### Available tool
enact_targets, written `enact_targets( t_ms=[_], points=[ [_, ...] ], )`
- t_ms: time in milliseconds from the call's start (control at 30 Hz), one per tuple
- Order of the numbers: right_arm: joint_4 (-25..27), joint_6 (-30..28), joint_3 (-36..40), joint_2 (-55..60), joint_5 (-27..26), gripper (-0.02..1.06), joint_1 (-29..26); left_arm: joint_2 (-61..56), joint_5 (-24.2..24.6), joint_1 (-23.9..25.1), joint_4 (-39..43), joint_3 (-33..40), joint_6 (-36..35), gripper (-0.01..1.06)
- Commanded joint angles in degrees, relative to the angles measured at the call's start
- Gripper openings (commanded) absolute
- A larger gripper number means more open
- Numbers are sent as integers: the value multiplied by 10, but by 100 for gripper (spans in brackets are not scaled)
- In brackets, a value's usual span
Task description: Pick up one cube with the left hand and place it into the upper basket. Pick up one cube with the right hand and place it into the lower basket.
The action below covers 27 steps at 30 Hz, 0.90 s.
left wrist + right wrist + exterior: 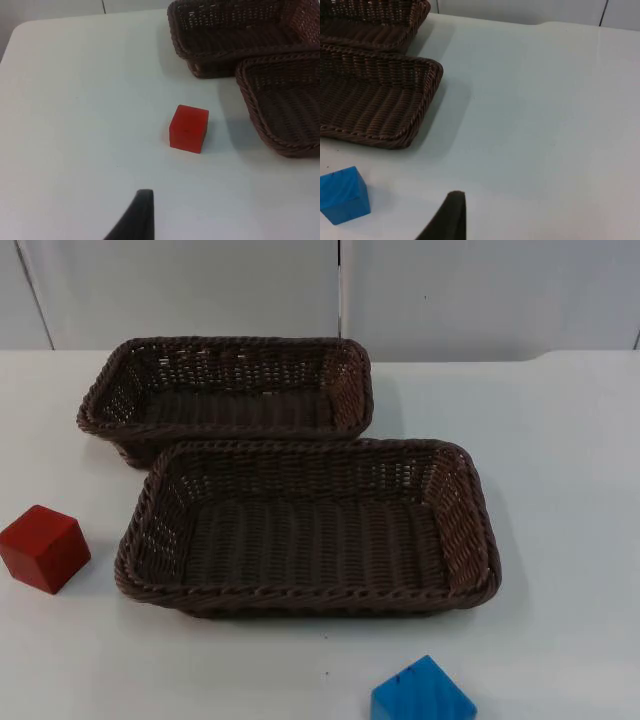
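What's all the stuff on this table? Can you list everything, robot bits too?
Baskets: two, dark brown wicker, mid-table; upper basket nearer the wall, lower basket in front of it, its rim overlapping the upper one's. Nothing lies in either.
Red cube: one, on the table left of the lower basket, apart from it.
Blue cube: one, at the table's front edge, in front of the lower basket.
Table: one, white.
Wall: grey, behind the table.
Left gripper: black fingertip above the table near the red cube.
Right gripper: black fingertip above the table near the blue cube.

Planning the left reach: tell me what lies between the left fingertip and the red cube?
Bare white table, in the left wrist view, up to the red cube.
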Motion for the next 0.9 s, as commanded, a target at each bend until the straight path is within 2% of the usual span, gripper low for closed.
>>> enact_targets(
  t_ms=[0,867],
  points=[
    [2,-4,3,-3,0,105,-3,-2,-6,-2,10,3,-1,105],
    [2,-4,3,-3,0,105,-3,-2,-8,-2,21,1,-1,105]
  ],
)
